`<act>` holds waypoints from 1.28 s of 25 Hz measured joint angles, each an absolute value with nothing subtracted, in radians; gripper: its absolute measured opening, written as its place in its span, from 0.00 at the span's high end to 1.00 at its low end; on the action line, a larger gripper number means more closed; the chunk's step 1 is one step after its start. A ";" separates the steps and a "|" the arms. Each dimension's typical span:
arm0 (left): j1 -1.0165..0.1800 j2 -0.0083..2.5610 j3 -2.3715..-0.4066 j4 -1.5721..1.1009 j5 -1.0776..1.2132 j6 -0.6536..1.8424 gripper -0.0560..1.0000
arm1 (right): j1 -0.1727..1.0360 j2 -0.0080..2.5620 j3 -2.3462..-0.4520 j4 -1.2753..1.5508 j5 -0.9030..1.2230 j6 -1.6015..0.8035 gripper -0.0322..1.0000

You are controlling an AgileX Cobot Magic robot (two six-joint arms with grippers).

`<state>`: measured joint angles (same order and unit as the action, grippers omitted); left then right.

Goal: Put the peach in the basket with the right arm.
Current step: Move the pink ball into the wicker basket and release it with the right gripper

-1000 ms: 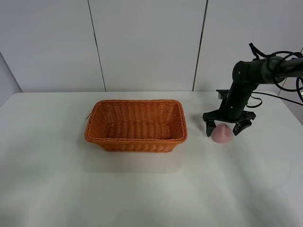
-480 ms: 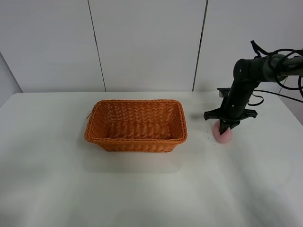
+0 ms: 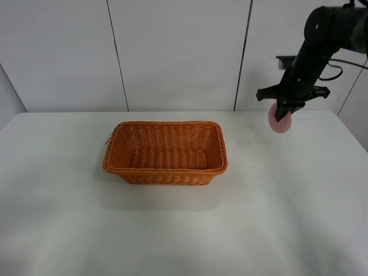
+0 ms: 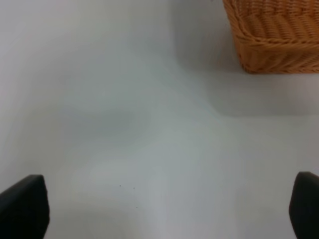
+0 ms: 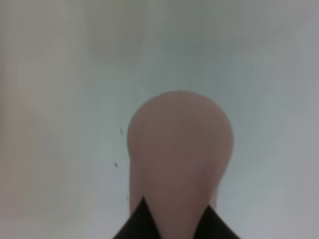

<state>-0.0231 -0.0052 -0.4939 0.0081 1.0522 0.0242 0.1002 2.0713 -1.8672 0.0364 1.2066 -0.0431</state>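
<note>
The pink peach (image 3: 280,122) hangs high above the table at the right, held in my right gripper (image 3: 282,112), which is shut on it. In the right wrist view the peach (image 5: 179,154) fills the middle, with the black fingertips (image 5: 144,221) pinching its near end. The orange-brown wicker basket (image 3: 165,152) sits on the table left of the peach and well below it, with nothing inside. Its corner (image 4: 271,35) shows in the left wrist view. My left gripper (image 4: 159,209) stands open over bare table, only its two fingertips (image 4: 22,206) showing at the frame's corners.
The white table (image 3: 184,230) runs from the grey panelled wall to the front edge. A few dark specks (image 3: 264,167) mark the spot right of the basket. The right arm's black links and cables (image 3: 339,23) reach in from the upper right.
My right gripper closed on the peach, then lifted it off the table and up high, slightly to the right. The basket has stayed put.
</note>
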 joint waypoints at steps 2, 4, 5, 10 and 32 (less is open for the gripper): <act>-0.023 -0.005 -0.494 0.008 1.052 0.024 0.01 | 0.100 2.057 -1.911 0.039 1.208 -0.042 0.97; -0.023 -0.005 -0.494 0.008 1.052 0.024 0.01 | 0.100 2.051 -1.949 0.046 1.210 -0.036 0.97; -0.023 -0.005 -0.494 0.008 1.052 0.024 0.01 | 0.100 2.047 -1.955 0.049 1.210 -0.035 0.97; -0.023 -0.005 -0.494 0.008 1.052 0.024 0.01 | 0.145 2.041 -1.959 0.051 1.219 -0.032 0.97; -0.023 -0.005 -0.494 0.008 1.052 0.024 0.01 | 0.608 2.261 -1.959 0.052 1.032 -0.026 0.97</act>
<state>-0.0231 -0.0052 -0.4939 0.0081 1.0522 0.0242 0.6085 2.2605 -1.9593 0.0522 1.0323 -0.0265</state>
